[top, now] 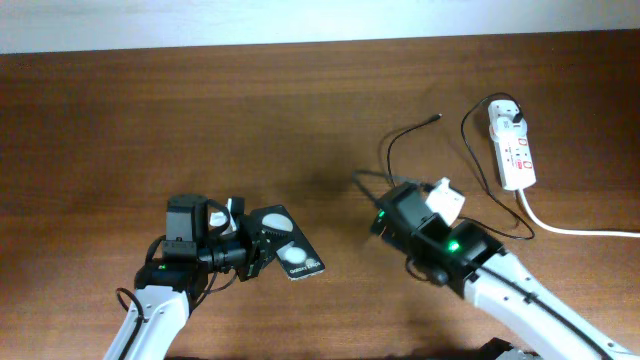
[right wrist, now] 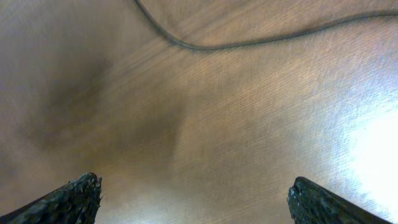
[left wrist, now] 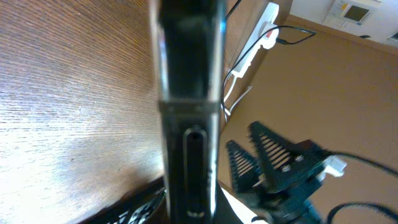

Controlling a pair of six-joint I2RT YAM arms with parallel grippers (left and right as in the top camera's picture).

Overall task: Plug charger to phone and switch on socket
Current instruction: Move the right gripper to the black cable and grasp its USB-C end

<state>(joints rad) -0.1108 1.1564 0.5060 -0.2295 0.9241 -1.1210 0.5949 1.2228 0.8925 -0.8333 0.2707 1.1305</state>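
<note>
My left end effector (top: pixel 258 243) is clamped on one long edge of the phone (top: pixel 290 248), near the front edge of the counter (top: pixel 120 120), left of middle. The overhead view shows the back facing up. The phone's long axis runs from back-left to front-right, with the lettered end toward the front. In my left wrist view I see it edge-on with a narrow slot, but I cannot tell whether that is the charging port.

My right end effector (right wrist: pixel 194 190) has its fingers wide apart and holds nothing. It hangs over bare wood right of middle, and the charger cable (right wrist: pixel 205 45) crosses just beyond it.

I judge the step in hand to be fetching the cable, since nothing is plugged into the phone yet. The plug tip (top: pixel 437 118) lies loose toward the back edge and points to the back-right corner. Next I should move my right side there, close on the cable just behind the tip, and line it up with the phone's end.

The power strip (top: pixel 513 150) lies near the right edge, lengthwise from back to front, with the adapter (top: pixel 510 116) at its back end.
</note>
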